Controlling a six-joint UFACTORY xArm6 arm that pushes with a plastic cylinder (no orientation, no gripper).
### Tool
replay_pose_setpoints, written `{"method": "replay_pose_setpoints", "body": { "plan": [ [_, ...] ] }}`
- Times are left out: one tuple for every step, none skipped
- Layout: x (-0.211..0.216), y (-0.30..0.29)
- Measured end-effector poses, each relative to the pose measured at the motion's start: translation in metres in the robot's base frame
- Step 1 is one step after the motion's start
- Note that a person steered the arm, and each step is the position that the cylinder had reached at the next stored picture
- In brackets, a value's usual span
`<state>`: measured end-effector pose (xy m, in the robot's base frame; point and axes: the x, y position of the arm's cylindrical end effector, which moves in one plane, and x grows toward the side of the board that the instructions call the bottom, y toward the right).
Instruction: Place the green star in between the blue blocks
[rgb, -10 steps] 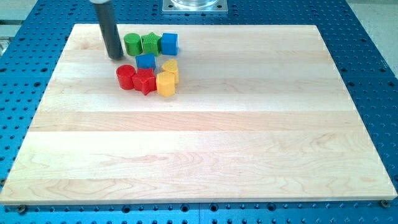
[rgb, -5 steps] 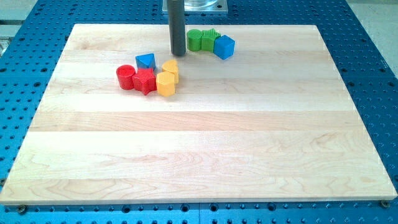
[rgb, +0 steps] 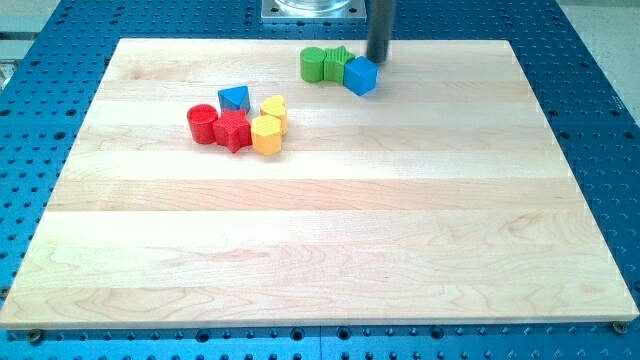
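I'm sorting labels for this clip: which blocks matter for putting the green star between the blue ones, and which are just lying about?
For the job:
green star
blue cube
blue triangular block
my tip, just above the blue cube toward the view's top right

Just lying about:
green cylinder
red cylinder
red star
two yellow blocks

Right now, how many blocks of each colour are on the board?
Green: 2, a cylinder and a star.
Blue: 2, a cube and a triangle.
Red: 2, a cylinder and a star-like block.
Yellow: 2, a heart-like block and a hexagon-like block.
Total: 8 blocks.
My tip is just above the blue cube.
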<state>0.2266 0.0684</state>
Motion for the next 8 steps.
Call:
{"method": "replay_pose_setpoints", "body": {
  "plan": [
    [0.042, -0.023],
    [0.062, -0.022],
    [0.064, -0.063],
    [0.066, -0.091],
    [0.094, -0.158],
    [0.127, -0.203],
    [0.033, -0.233],
    [0.002, -0.207]
  ]
}}
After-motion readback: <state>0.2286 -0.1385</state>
